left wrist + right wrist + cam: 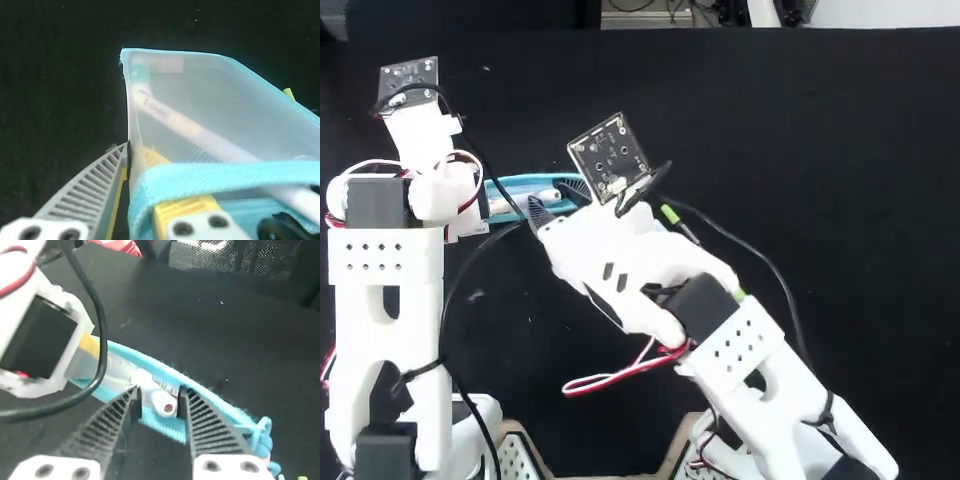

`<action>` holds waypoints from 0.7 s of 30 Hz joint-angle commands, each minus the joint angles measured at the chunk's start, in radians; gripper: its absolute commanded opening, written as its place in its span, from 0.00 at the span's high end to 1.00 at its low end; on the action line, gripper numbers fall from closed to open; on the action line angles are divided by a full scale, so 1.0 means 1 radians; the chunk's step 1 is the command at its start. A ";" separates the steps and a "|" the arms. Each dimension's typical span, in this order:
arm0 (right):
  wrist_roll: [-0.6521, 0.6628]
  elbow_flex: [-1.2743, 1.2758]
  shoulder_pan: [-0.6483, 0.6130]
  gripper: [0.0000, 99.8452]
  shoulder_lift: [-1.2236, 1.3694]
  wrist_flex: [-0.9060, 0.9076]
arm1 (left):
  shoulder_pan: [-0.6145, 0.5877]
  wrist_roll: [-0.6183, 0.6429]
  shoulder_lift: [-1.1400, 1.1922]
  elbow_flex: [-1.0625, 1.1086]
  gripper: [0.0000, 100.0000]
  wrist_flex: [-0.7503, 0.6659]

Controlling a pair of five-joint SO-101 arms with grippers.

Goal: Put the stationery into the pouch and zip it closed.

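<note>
Right claw [158,390] is set narrowly parted, astride the end of a white pen [164,406] at the pouch [225,115] mouth. Left claw [135,160] is clamped on the pouch edge, above the black worktop [820,150].

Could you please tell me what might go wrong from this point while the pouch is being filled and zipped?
1. The white pen end pokes out of the pouch mouth between the right claw's open fingers; closing could jam on it.
2. The left claw pinches one edge of the pouch, so a push on the pen may twist it or pull it loose.
3. A yellow-green item lies outside the pouch and could be left out.
</note>
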 commanded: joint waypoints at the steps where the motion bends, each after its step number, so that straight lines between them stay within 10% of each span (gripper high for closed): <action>1: -0.012 -0.074 0.005 0.88 0.007 0.005 | -0.002 0.009 -0.003 0.025 0.97 -0.012; 21: -0.106 -0.160 0.054 0.89 0.186 0.054 | -0.001 0.009 -0.005 0.025 0.97 -0.011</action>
